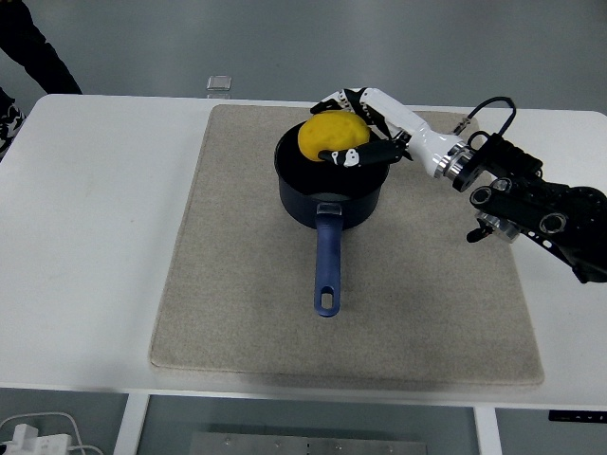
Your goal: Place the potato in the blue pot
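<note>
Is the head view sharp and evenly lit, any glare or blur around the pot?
Head view: sharp and evenly lit, soft shadows only; the potato in the right hand is crisp, no motion blur; the blue pot interior is dark with a faint sheen.

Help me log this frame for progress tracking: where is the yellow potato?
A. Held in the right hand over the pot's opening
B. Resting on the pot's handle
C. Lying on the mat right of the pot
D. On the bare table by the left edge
A: the right hand grips the potato above the blue pot's open top, not yet released.
</note>
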Robot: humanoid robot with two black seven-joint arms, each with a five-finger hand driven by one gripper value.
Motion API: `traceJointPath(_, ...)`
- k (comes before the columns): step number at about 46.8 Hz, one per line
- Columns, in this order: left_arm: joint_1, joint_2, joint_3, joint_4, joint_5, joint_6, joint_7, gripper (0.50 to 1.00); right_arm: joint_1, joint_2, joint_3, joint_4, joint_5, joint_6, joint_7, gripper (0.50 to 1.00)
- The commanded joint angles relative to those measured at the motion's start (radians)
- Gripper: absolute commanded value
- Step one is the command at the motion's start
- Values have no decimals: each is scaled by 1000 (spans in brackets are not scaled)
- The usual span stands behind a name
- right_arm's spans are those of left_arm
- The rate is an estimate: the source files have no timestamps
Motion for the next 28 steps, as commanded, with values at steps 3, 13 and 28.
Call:
traceJointPath(3,0,0,0,0,0,0,0,996,1,49,0,-41,0,7,0,500)
traceJointPath(13,0,0,1,0,0,-1,0,996,7,73,0,-70,5,12,0,500)
traceJointPath(28,0,0,3,-1,0,-1,0,996,5,73,-2,-97,5,15,0,500)
